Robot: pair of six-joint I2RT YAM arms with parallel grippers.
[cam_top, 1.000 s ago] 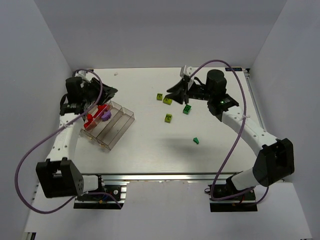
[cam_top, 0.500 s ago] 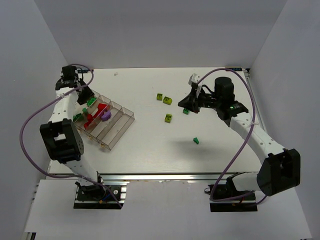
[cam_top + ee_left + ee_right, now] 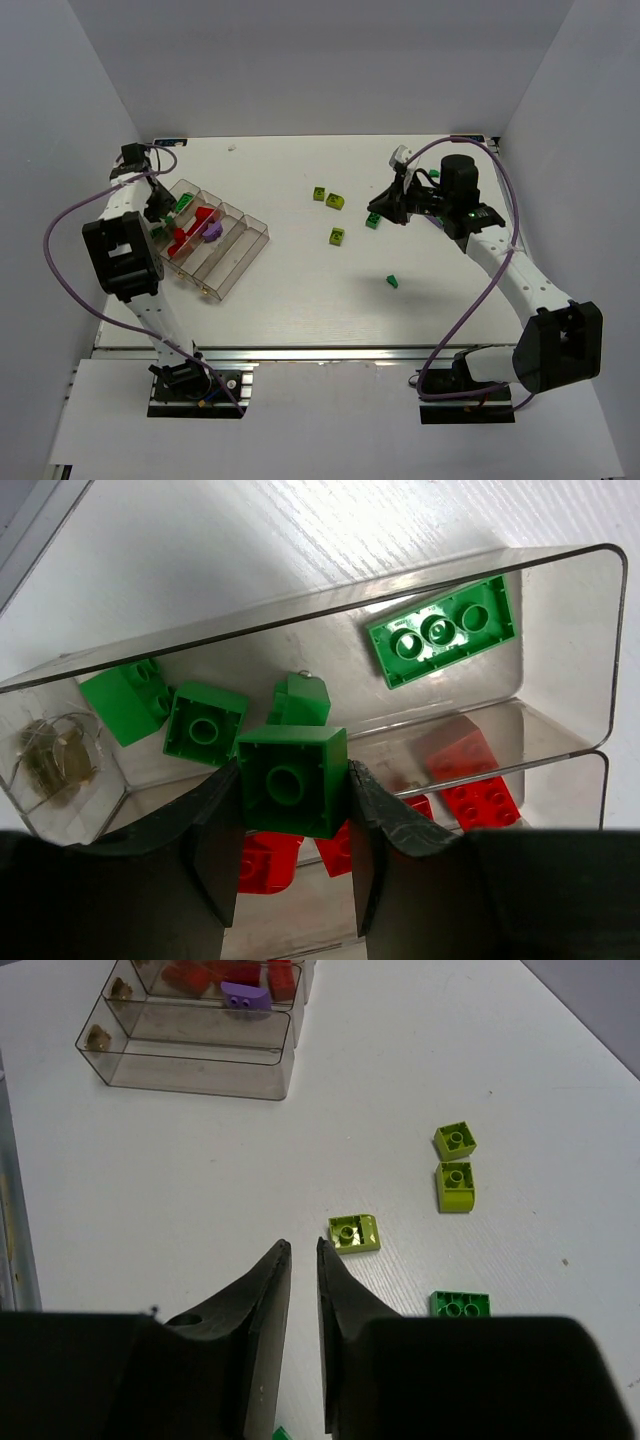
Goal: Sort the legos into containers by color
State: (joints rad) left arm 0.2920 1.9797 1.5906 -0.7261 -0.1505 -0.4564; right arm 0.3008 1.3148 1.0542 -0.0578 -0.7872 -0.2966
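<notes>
My left gripper [image 3: 292, 768] is shut on a green lego [image 3: 290, 785], held just above the clear tray's [image 3: 565, 680] end compartment. Several green legos [image 3: 443, 630] lie in that compartment, and red ones [image 3: 482, 798] lie in the one beside it. From above, the left gripper [image 3: 160, 207] is at the tray's far left end. My right gripper [image 3: 303, 1248] hangs above the table, its jaws a narrow gap apart with nothing between them. A yellow-green lego [image 3: 354, 1233] lies just ahead of it, and a green lego [image 3: 460, 1304] lies to its right.
Two more yellow-green legos [image 3: 455, 1141] [image 3: 455, 1186] lie farther out. A small green piece [image 3: 392, 282] sits alone at mid-table. A purple lego [image 3: 245, 996] rests in a middle tray compartment. White walls close in the table's back and sides.
The left arm folded back toward the far left with the green lego and now holds it over the tray's end compartment. The right gripper drew back to the right and its jaws narrowed.
</notes>
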